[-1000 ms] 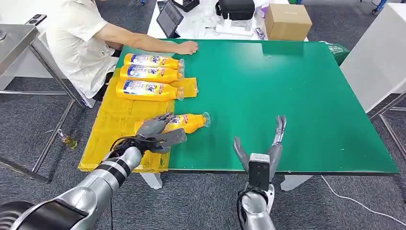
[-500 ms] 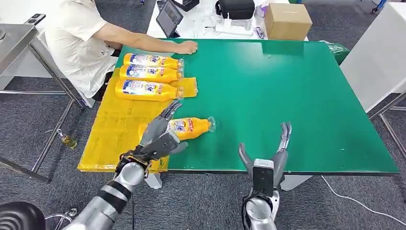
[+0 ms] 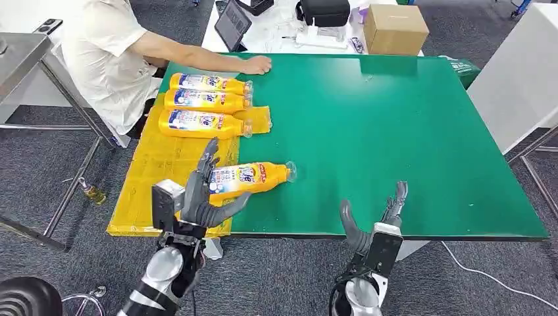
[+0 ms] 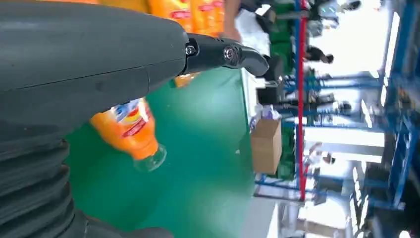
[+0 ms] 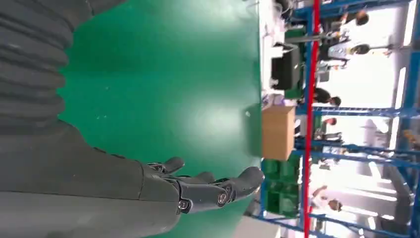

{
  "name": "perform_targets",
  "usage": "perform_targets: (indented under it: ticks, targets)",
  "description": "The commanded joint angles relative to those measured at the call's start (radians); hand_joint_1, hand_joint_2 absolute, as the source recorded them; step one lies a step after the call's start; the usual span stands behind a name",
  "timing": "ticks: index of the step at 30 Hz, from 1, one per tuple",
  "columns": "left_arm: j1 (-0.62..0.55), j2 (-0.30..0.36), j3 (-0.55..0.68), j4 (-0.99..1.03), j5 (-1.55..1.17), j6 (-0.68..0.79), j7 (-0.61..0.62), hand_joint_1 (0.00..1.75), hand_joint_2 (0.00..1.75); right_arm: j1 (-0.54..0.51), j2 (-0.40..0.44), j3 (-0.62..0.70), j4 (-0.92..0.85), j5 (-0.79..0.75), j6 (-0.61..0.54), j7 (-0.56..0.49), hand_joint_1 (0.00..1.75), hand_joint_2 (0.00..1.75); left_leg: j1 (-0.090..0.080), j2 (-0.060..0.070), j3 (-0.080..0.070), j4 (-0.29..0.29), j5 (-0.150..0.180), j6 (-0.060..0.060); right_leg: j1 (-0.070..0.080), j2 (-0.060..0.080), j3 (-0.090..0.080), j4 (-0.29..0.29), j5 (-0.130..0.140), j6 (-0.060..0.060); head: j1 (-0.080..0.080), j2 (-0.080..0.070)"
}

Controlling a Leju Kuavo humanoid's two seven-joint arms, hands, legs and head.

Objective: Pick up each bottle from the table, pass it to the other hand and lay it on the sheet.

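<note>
Head view, lower left: our left hand (image 3: 205,191) hangs with fingers spread, gripping nothing, beside a bottle (image 3: 250,178) lying half on the yellow sheet (image 3: 154,178), apparently just laid there. Three bottles (image 3: 204,102) line the upper left. Lower right, our right hand (image 3: 375,220) waits with fingers apart.

Left wrist view: the bottle's neck sits on green table (image 4: 208,148).

Right wrist view: splayed fingers (image 5: 218,188) grip nothing.

Bottle (image 3: 247,178) base behind left hand (image 3: 204,197)

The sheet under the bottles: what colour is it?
Yellow: the sheet lies at the green table's left end, clearest in the head view.
</note>
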Motion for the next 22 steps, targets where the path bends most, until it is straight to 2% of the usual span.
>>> perform_targets:
  ticks: [1,2,3,5,9,10,11,12,13,20,22]
  targets:
    - [0.055,-0.025,-0.024,0.022,0.052,0.119,-0.032,0.00,1.75,0.006,0.011,0.064,-0.057,0.202,-0.030,0.002,0.00,1.75,0.000,0.001,0.005,-0.001,-0.002,0.002,0.001,0.000,0.005,-0.001,-0.002,-0.003,0.000,0.000]
    - [0.060,-0.028,-0.025,0.016,0.054,0.135,-0.038,0.00,1.75,0.006,0.015,0.059,-0.051,0.222,-0.030,0.002,0.00,1.75,0.000,0.001,0.002,-0.001,-0.001,0.001,0.000,0.000,0.001,-0.001,-0.001,-0.002,0.000,0.000]
    - [0.070,-0.033,-0.026,0.000,0.063,0.153,-0.043,0.00,1.75,0.009,0.022,0.053,-0.049,0.256,-0.030,0.002,0.00,1.75,0.000,0.002,0.008,-0.001,-0.003,0.002,0.001,0.000,0.007,-0.001,-0.002,-0.004,0.000,0.000]
    - [0.080,-0.033,-0.029,-0.019,0.084,0.165,-0.049,0.00,1.75,0.010,0.016,0.069,-0.025,0.244,-0.030,0.002,0.00,1.75,0.000,0.001,0.003,-0.001,-0.001,0.001,0.001,0.000,0.003,-0.001,-0.001,-0.002,0.000,0.000]
    - [0.105,-0.023,-0.037,-0.047,0.153,0.152,-0.035,0.00,1.75,0.025,-0.003,0.121,-0.045,0.224,-0.030,0.002,0.00,1.75,0.000,0.002,0.004,-0.001,-0.002,0.002,0.001,0.000,0.004,-0.001,-0.001,-0.002,0.000,0.000]
    - [0.107,-0.019,-0.041,-0.048,0.159,0.145,-0.038,0.00,1.75,-0.016,0.022,0.138,-0.011,0.230,-0.029,0.030,0.00,1.75,0.000,0.002,0.006,-0.001,-0.003,0.002,0.001,0.000,0.006,-0.001,-0.002,-0.003,0.000,0.000]
    - [0.110,-0.013,-0.031,-0.052,0.170,0.127,-0.049,0.00,1.75,0.018,-0.007,0.118,-0.028,0.195,-0.005,0.002,0.00,1.75,0.000,0.004,0.004,-0.001,-0.002,0.001,0.001,0.003,0.003,-0.001,-0.001,-0.002,0.000,0.000]
    - [0.113,-0.012,-0.035,-0.051,0.154,0.140,-0.068,0.00,1.75,0.008,-0.043,0.197,0.015,0.101,-0.027,0.002,0.00,1.75,0.000,0.002,0.003,-0.001,-0.001,0.001,0.001,0.001,0.003,-0.001,-0.001,-0.002,0.000,0.000]
    - [0.121,-0.017,-0.024,-0.055,0.173,0.134,-0.074,0.00,1.75,0.002,-0.054,0.213,0.035,0.032,0.019,0.002,0.00,1.75,0.000,0.001,0.006,-0.002,-0.002,0.002,0.001,0.000,0.006,-0.002,-0.002,-0.003,0.000,0.000]
    - [0.123,-0.015,-0.020,-0.056,0.177,0.132,-0.075,0.00,1.75,-0.001,-0.057,0.212,0.039,0.026,0.024,0.002,0.00,1.75,0.001,0.002,0.006,-0.002,-0.002,0.002,0.001,0.001,0.005,-0.002,-0.001,-0.003,0.000,0.000]
    - [0.126,-0.022,-0.008,-0.057,0.249,0.075,-0.059,0.00,1.75,-0.007,-0.059,0.207,0.029,-0.011,0.034,0.002,0.00,1.75,0.000,0.001,0.007,-0.002,-0.002,0.002,0.001,-0.001,0.007,-0.002,-0.001,-0.003,0.000,0.000]
